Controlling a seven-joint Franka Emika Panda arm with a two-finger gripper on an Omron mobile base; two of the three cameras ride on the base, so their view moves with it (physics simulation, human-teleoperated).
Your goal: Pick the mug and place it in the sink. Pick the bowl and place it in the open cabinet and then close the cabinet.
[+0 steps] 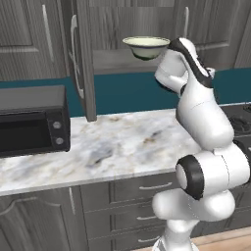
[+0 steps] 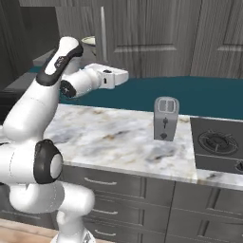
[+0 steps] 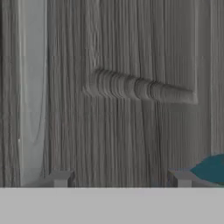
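Note that the gripper [image 3: 121, 178] stands with fingers apart and empty, facing the grey cabinet door [image 3: 131, 109], because the bowl [image 1: 145, 47] already rests behind it on the open cabinet's shelf [image 1: 115, 61], leaving the door for you to close.

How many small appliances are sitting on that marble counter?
2. A black toaster oven sits at the counter's left end, below the open cabinet door. A silver toaster stands near the stove. The arm may hide others.

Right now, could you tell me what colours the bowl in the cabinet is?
The bowl is cream-white with a dark green lower outside, clearest in the left base view.
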